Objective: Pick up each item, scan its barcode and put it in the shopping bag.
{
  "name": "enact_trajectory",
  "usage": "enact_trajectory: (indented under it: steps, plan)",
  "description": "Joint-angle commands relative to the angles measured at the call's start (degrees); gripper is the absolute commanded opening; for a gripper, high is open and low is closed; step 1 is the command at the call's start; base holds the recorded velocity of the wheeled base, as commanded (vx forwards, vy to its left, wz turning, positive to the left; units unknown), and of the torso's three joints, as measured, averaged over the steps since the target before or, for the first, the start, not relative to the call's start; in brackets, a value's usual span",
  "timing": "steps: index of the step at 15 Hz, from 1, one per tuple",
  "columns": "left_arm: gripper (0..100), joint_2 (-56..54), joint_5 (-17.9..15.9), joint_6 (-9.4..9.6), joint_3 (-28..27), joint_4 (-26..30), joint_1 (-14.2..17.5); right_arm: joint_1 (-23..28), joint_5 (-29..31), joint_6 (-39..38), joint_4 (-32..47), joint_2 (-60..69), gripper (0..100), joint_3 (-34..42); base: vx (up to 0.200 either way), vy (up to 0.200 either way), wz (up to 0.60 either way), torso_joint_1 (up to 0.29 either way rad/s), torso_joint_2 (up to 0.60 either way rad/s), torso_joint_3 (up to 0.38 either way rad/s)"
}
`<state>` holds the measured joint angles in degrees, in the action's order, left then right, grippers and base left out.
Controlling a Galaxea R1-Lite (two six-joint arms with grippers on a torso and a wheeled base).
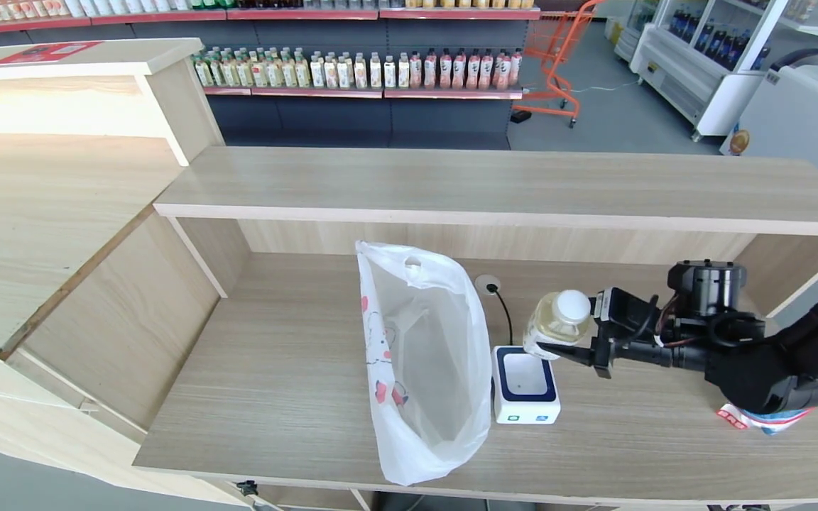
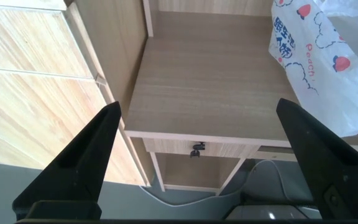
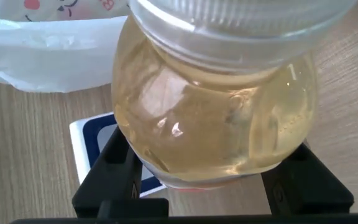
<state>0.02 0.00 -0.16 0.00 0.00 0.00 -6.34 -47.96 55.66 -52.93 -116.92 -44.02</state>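
White plastic shopping bag [image 1: 423, 369] standing open toward the near edge of the desk [image 1: 274, 383]. Left tool [image 2: 197, 107] spread and empty, out before that edge. Next out, barcode scanner [image 1: 526, 383], window up, just right of the bag. Beyond it, right tool [image 1: 564, 348] pinching a pale-yellow drink bottle [image 1: 558, 323], roughly upright, cap up, over the scanner's far edge. Bag to the bottle's left, past the scanner.

The right arm [image 1: 792, 362] hides most of a packet [image 1: 757, 420], and the bottle [image 3: 216, 118] is cut off at its cap in the right wrist view.
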Motion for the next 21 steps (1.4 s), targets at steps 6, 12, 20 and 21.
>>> enact_trajectory:
  steps: [6, 12, 20, 21]
  plan:
    - [100, 0.0, 0.0, -0.02, 0.0, 0.0, 0.0, -2.4, -2.2, 5.3, 0.0, -7.6, 0, -5.3, 0.000, 0.000, 0.00, 0.000, 0.00, 0.000]
    - [100, 0.0, 0.0, -0.02, 0.0, 0.0, 0.0, -2.4, -2.1, 6.7, 0.1, -9.4, 0, -7.9, 0.000, 0.000, 0.00, 0.000, 0.00, 0.000]
    - [100, 0.0, 0.0, -0.02, 0.0, 0.0, 0.0, -2.4, -2.9, -2.8, 0.3, -2.3, 0, -6.3, 0.000, 0.000, 0.00, 0.000, 0.00, 0.000]
    - [100, 0.0, 0.0, -0.02, 0.0, 0.0, 0.0, -2.3, -2.7, -5.7, 0.3, -0.8, 0, -6.3, 0.000, 0.000, 0.00, 0.000, 0.00, 0.000]
